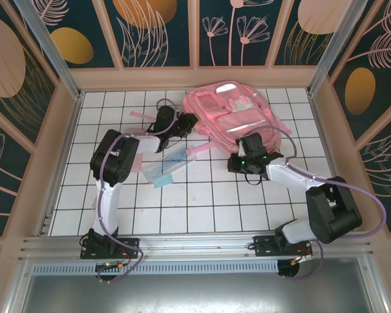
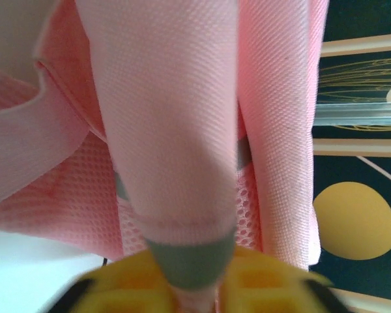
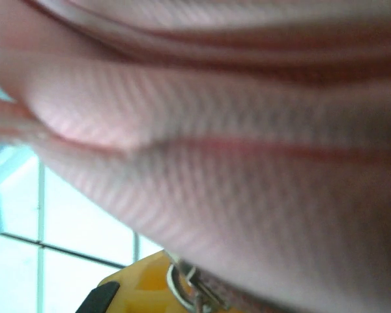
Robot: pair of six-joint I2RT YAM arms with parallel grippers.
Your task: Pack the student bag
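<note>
The student bag (image 1: 238, 114) lies at three o'clock from the left pincer (image 1: 186, 122); I cannot tell its grip. At the bag's six o'clock, the right pincer (image 1: 242, 153) is closed.

Close-up student bag (image 3: 234, 163) fabric blurred; left fingers (image 2: 267, 282) blurred, cut by bottom edge; right fingers (image 3: 143, 288) likewise.

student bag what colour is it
Pink all over; the student bag shows best in the top external view.
</note>
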